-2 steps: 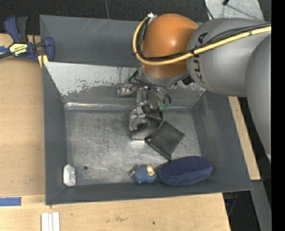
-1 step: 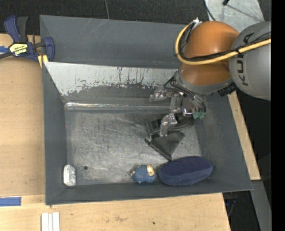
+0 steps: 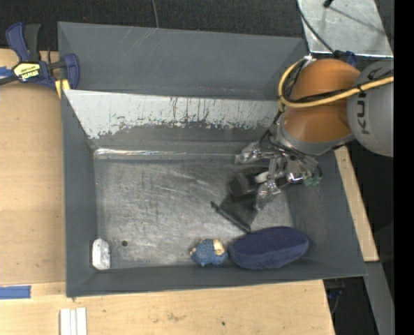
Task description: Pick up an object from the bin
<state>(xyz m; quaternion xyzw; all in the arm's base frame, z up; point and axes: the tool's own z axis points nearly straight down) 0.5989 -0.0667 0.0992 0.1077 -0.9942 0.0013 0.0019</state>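
Note:
My gripper hangs low over the right part of the bin floor, under the orange wrist cover. A dark flat shape lies just below and left of it; I cannot tell whether that is a loose thing or shadow. A dark blue oval pouch rests against the near wall, a little below the gripper and apart from it. Beside the pouch on its left sits a small blue and tan soft toy.
A small white and silver thing lies in the near left corner, with a tiny dark speck beside it. The arm comes in over the bin's right wall.

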